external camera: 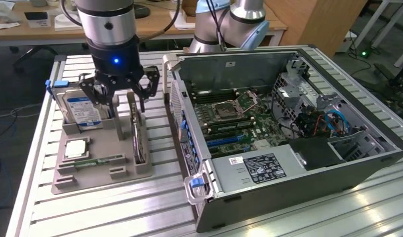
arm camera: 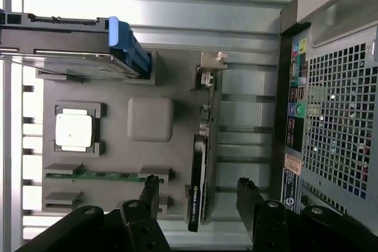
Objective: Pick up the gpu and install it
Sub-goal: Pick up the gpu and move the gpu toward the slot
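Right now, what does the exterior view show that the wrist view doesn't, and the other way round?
Exterior view's extra: the inside of the open computer case, with its motherboard, blue cables and a labelled metal box.

Wrist view's extra: a clearer look at the case's rear panel, with its perforated grille and coloured ports.

Shared: the gray tray holding the hard drive, processor chip, memory stick and the gpu standing on edge. The open gripper is above the gpu, one finger to each side.

One gpu, one drive, one case
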You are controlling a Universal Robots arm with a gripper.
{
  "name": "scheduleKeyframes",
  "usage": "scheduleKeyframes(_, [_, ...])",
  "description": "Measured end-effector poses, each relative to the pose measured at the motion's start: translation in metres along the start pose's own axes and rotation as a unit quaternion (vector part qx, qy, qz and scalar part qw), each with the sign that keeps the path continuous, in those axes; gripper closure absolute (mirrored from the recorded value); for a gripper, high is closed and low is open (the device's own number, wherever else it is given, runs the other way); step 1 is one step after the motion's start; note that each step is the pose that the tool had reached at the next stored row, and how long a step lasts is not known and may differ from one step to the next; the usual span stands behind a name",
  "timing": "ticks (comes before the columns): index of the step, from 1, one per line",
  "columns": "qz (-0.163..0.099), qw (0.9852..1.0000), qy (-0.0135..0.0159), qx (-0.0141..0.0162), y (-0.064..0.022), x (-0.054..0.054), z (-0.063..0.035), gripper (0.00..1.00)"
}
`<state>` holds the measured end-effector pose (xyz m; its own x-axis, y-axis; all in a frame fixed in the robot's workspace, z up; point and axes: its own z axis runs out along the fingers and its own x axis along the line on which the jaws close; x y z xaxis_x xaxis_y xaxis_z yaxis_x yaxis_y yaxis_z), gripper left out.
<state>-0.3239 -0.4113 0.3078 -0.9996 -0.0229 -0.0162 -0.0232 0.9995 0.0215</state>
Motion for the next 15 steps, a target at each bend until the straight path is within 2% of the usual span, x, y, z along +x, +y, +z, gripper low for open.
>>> scheduleKeyframes(15, [0.0, 1.0, 0.0, 0.0, -0.002, -0.002, 0.0274, 0.35])
